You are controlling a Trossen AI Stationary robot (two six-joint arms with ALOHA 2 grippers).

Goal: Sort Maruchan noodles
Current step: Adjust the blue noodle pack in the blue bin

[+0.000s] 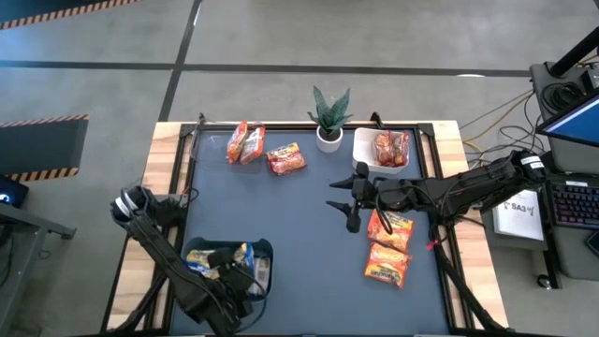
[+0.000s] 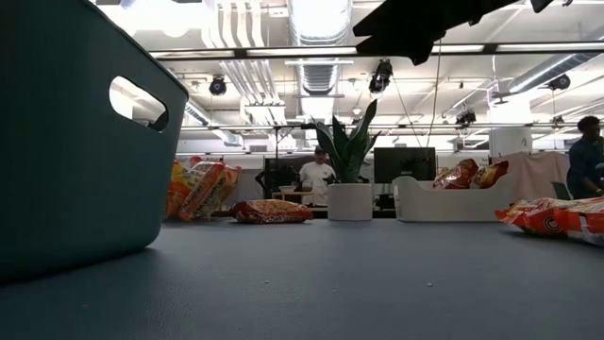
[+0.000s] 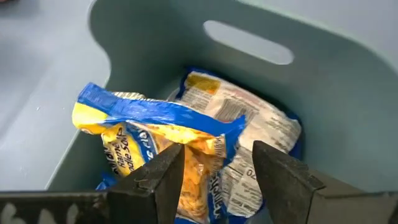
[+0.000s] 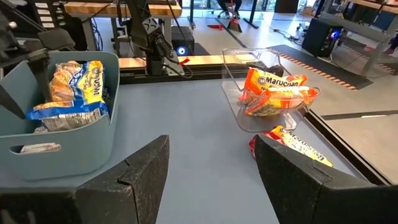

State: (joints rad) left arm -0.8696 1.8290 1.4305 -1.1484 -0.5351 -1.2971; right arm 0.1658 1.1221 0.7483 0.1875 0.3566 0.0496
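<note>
The left end effector (image 3: pixel 214 171), fingers parted and holding nothing, hangs above yellow-and-blue noodle packets (image 3: pixel 155 134) inside the teal bin (image 3: pixel 323 93). The right end effector (image 1: pixel 348 199), fingers wide and empty, should next reach for the orange packets (image 1: pixel 388 245) just beside it, well apart from the bin.

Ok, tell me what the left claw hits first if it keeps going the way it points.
Most likely the yellow-and-blue noodle packet in the teal bin: the left claw hangs open right over it, fingers either side.
</note>
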